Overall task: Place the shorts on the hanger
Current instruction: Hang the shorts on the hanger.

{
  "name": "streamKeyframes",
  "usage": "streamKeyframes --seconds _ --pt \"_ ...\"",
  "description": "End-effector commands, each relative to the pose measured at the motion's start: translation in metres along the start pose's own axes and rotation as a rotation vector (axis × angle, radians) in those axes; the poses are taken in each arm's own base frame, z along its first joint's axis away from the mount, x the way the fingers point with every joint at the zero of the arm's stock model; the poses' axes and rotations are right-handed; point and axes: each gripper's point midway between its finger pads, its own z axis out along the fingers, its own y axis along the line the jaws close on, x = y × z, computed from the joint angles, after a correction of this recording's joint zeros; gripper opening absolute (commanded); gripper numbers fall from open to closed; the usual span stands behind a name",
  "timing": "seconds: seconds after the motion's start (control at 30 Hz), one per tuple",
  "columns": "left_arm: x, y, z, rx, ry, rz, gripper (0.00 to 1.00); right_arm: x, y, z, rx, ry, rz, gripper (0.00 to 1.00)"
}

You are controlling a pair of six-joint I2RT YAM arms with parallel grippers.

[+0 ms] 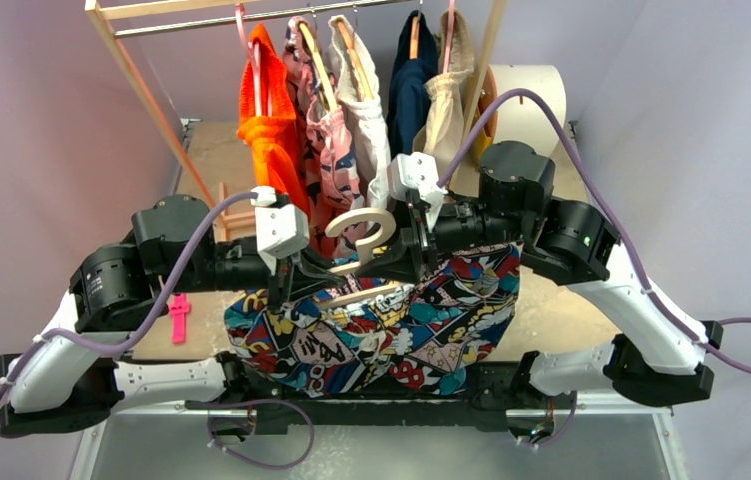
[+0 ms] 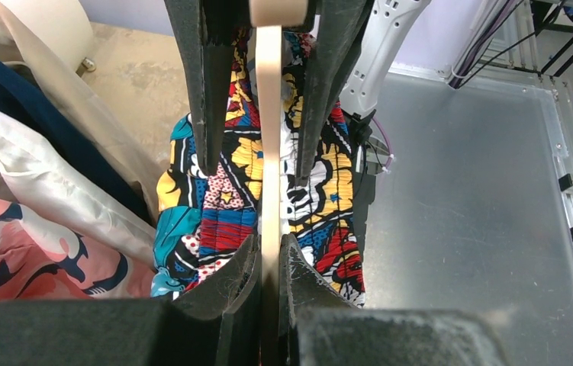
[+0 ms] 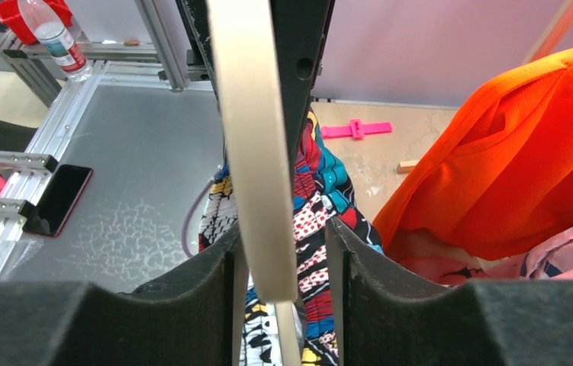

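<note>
The shorts [image 1: 381, 335] appear draped over the hanger [image 1: 371, 232], so the task looks nearly done. The left gripper [image 1: 291, 283] clamps the hanger, and the right gripper [image 1: 419, 260] is closing on it.

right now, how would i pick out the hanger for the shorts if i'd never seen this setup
From the clothes rail across the far side of the table, come forward to the middle. The hanger sits there over the comic-print shorts. It is thin and pale cream, unlike the rail's pink hangers and tan wooden hangers.
</note>
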Motion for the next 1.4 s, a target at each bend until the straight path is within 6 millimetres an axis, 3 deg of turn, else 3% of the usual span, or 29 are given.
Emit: streamKeyframes --seconds 0.0,0.1,0.23,0.3,0.33,0.4,0.47,0.57,0.67,0.73,0.8,0.93,1.03,1.07,1.13,1.23,1.3,1.37 --pt "-0.050 -0.007 -0.011 0.023 -0.181 0.060 0.00 -0.001 -0.001 0.003 -0.003 -0.006 0.013 0.41" --pt "-0.051 -0.007 -0.009 0.025 -0.182 0.062 0.00 0.001 -0.003 0.005 0.003 0.001 0.017 0.34" --pt "-0.052 -0.006 -0.009 0.022 -0.185 0.062 0.00 0.000 -0.006 0.005 0.021 -0.001 0.014 0.00" --pt "-0.053 -0.004 -0.011 0.004 -0.189 0.059 0.00 -0.006 -0.008 0.001 0.045 -0.021 0.000 0.00" --pt "-0.056 -0.001 -0.013 -0.016 -0.199 0.055 0.07 -0.012 -0.009 -0.003 0.063 -0.039 -0.009 0.00" --pt "-0.067 0.004 -0.026 -0.064 -0.228 0.058 0.34 -0.027 -0.012 -0.014 0.118 -0.092 -0.028 0.00" --pt "-0.087 0.004 -0.050 -0.105 -0.295 0.068 0.49 -0.047 -0.008 -0.028 0.141 -0.147 -0.053 0.00" --pt "-0.130 -0.005 -0.106 -0.141 -0.479 0.091 0.59 -0.096 0.000 -0.061 0.198 -0.247 -0.119 0.00" --pt "-0.167 -0.018 -0.163 -0.151 -0.681 0.113 0.63 -0.159 0.035 -0.104 0.146 -0.425 -0.213 0.00" --pt "-0.177 -0.024 -0.191 -0.163 -0.770 0.118 0.64 -0.181 0.053 -0.126 0.123 -0.506 -0.261 0.00" --pt "-0.176 -0.022 -0.198 -0.181 -0.786 0.114 0.64 -0.182 0.056 -0.129 0.119 -0.522 -0.270 0.00" --pt "-0.161 -0.015 -0.189 -0.206 -0.736 0.106 0.65 -0.134 0.025 -0.085 0.142 -0.355 -0.176 0.00" --pt "-0.160 -0.015 -0.191 -0.211 -0.738 0.109 0.65 -0.113 0.011 -0.068 0.160 -0.283 -0.142 0.00" --pt "-0.162 -0.015 -0.193 -0.216 -0.745 0.112 0.65 -0.113 0.009 -0.069 0.172 -0.280 -0.143 0.00" --pt "-0.164 -0.015 -0.197 -0.221 -0.756 0.117 0.65 -0.134 0.014 -0.083 0.190 -0.342 -0.173 0.00" --pt "-0.166 -0.013 -0.197 -0.230 -0.754 0.121 0.65 -0.171 0.041 -0.107 0.121 -0.465 -0.239 0.00" --pt "-0.165 -0.012 -0.194 -0.235 -0.743 0.120 0.65 -0.177 0.044 -0.110 0.121 -0.498 -0.250 0.00" --pt "-0.161 -0.010 -0.192 -0.243 -0.728 0.116 0.65 -0.167 0.029 -0.100 0.161 -0.458 -0.232 0.00"
